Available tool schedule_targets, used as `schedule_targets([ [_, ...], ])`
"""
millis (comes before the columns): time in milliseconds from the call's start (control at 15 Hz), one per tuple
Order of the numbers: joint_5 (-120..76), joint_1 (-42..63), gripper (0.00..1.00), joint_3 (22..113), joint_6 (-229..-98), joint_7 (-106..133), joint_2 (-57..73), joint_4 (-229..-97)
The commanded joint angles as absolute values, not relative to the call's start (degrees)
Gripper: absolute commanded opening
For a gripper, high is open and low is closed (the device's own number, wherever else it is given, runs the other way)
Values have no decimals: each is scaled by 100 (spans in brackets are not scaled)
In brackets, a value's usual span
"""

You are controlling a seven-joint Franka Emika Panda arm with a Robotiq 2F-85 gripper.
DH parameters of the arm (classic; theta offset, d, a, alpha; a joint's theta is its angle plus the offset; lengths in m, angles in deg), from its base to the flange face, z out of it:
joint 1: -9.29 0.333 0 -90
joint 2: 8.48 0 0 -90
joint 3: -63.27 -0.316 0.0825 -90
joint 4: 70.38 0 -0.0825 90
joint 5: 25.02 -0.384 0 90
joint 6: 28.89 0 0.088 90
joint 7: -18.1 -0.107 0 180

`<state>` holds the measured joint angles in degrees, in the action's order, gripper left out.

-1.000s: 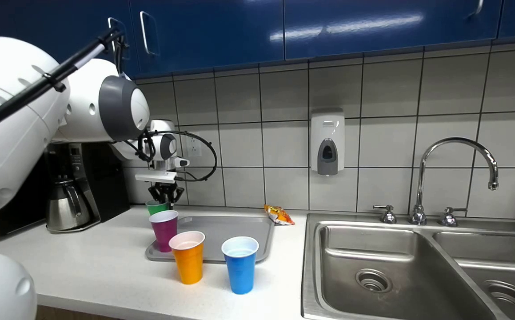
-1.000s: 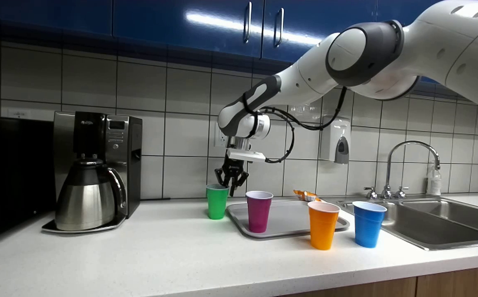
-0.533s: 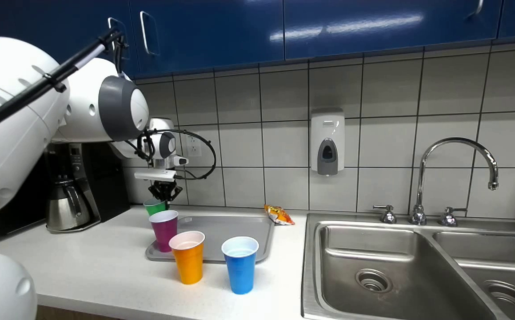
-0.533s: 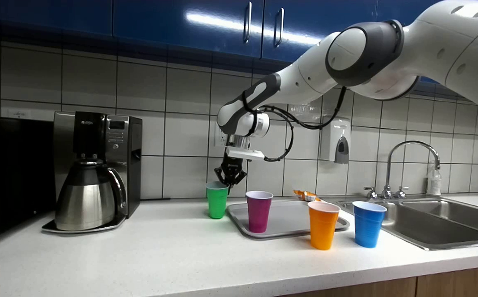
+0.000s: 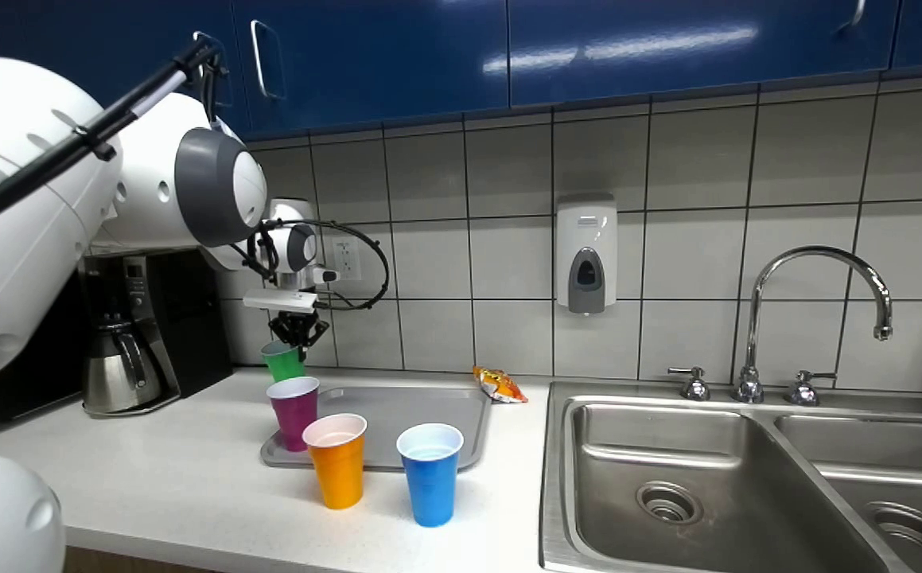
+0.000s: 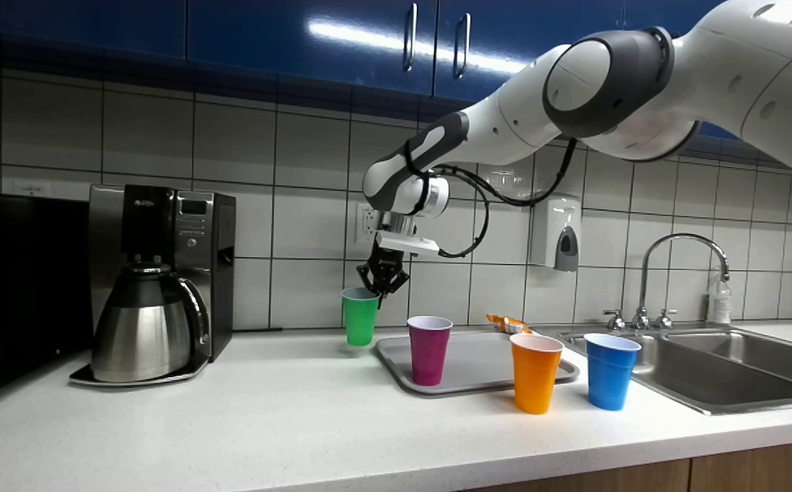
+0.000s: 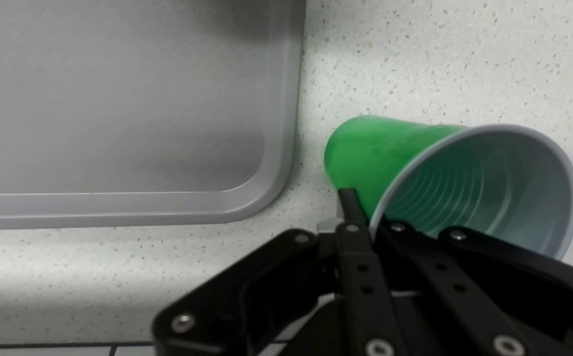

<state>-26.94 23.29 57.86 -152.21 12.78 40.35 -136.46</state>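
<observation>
Green cup [image 6: 360,320] hung roughly upright just above the bench [image 6: 231,430], beside a corner of the gray tray [image 7: 118,109]. End effector [image 7: 371,217] was clamped on the cup's rim: fingers together with only the thin wall between them, one outside, one inside. Purple cup [image 6: 428,352] stood on the tray; orange cup [image 6: 534,379] and blue cup [image 6: 611,376] stood on the bench, just in front of it. Orange packet [image 5: 499,385] lay near the tray's far corner.
</observation>
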Motion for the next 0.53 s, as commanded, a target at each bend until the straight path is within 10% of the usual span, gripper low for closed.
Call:
schedule_targets([
  [0, -2611, 2256, 1, 5870, -15161, 1218, 3676, -13960],
  [467, -2593, 2088, 1, 6134, -15082, 1097, 3701, -13934],
])
